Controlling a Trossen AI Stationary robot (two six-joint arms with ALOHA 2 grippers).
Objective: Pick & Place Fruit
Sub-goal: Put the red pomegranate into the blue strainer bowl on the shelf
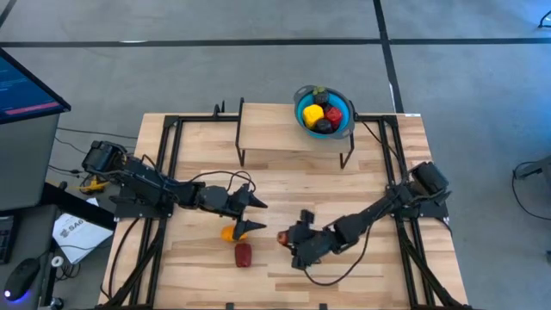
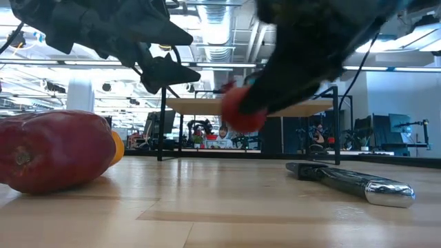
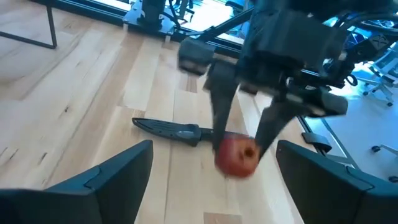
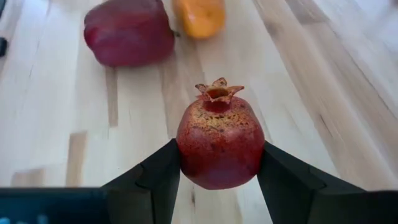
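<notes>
- Surface (image 4: 323, 74): pale wooden planks with visible grain, smooth with a soft sheen.
- Pomegranate (image 4: 219, 144): speckled red skin, dull satin finish, dry-looking crown.
- Dark red fruit (image 4: 129, 31): smooth, slightly glossy skin.
- Orange fruit (image 4: 199, 17): smooth, matt.
- Right end effector (image 4: 217, 180): fingers of matt dark plastic.
- Knife (image 2: 348, 181): matt black handle, shiny metallic end.
- Bowl (image 1: 343, 127): glossy blue interior, grey rim.

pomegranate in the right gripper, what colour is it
Dark red with yellowish speckling near its crown; the pomegranate shows best in the right wrist view, clamped in the right gripper.
</notes>
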